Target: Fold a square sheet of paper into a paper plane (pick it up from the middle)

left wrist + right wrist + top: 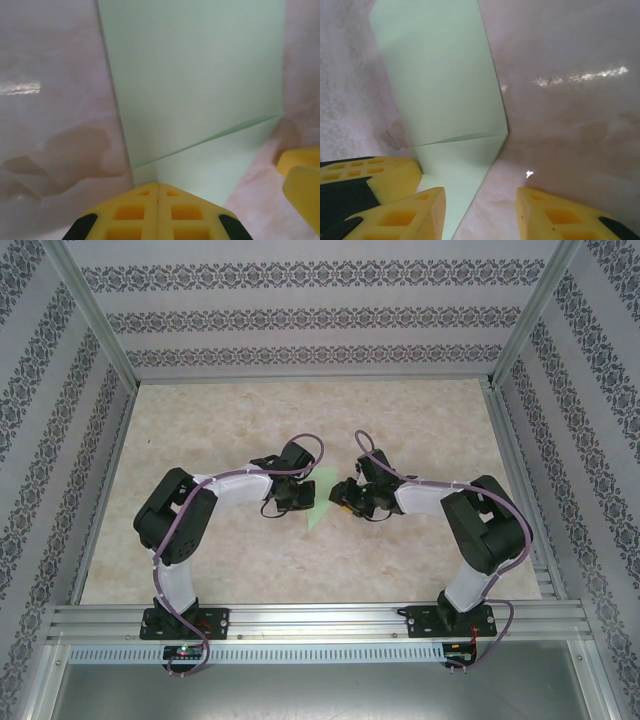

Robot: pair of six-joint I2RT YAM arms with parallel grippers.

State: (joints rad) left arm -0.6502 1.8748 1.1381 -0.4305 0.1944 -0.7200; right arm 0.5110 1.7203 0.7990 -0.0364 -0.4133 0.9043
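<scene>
With left fingers [131, 215] pressed together, right fingers [410, 215] parted, both at the paper plane [200, 85] just ahead. Folded narrow already; probably only final creases remaining.

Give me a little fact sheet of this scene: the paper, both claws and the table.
paper: pale green, folded, one crease running across it, lying on the table
left gripper: shut, tips at the paper's near edge
right gripper: open, one finger over the paper, the other over bare table
table: pale marbled surface
</scene>
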